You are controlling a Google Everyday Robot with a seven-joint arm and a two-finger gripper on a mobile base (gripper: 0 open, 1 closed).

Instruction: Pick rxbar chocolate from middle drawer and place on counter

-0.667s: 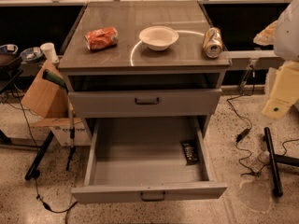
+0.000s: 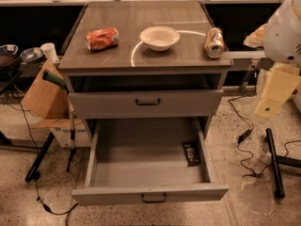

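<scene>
The rxbar chocolate (image 2: 191, 153) is a small dark bar with pale lettering. It lies flat on the grey floor of the open middle drawer (image 2: 149, 193), close to the right wall. The counter (image 2: 146, 22) is the glossy top of the cabinet, marked with a pale curved ring line. My gripper (image 2: 274, 92) hangs at the right edge of the camera view as a pale cream piece under the white arm (image 2: 284, 29). It sits off to the right of the cabinet, well above and right of the bar, touching nothing.
On the counter sit a crushed orange can (image 2: 102, 38), a white bowl (image 2: 160, 37) and a gold can (image 2: 214, 43). A shut drawer front (image 2: 146, 102) overhangs the open drawer. A cardboard box (image 2: 44, 98) and a stand are on the left; cables and a black stand leg (image 2: 274, 161) lie on the right floor.
</scene>
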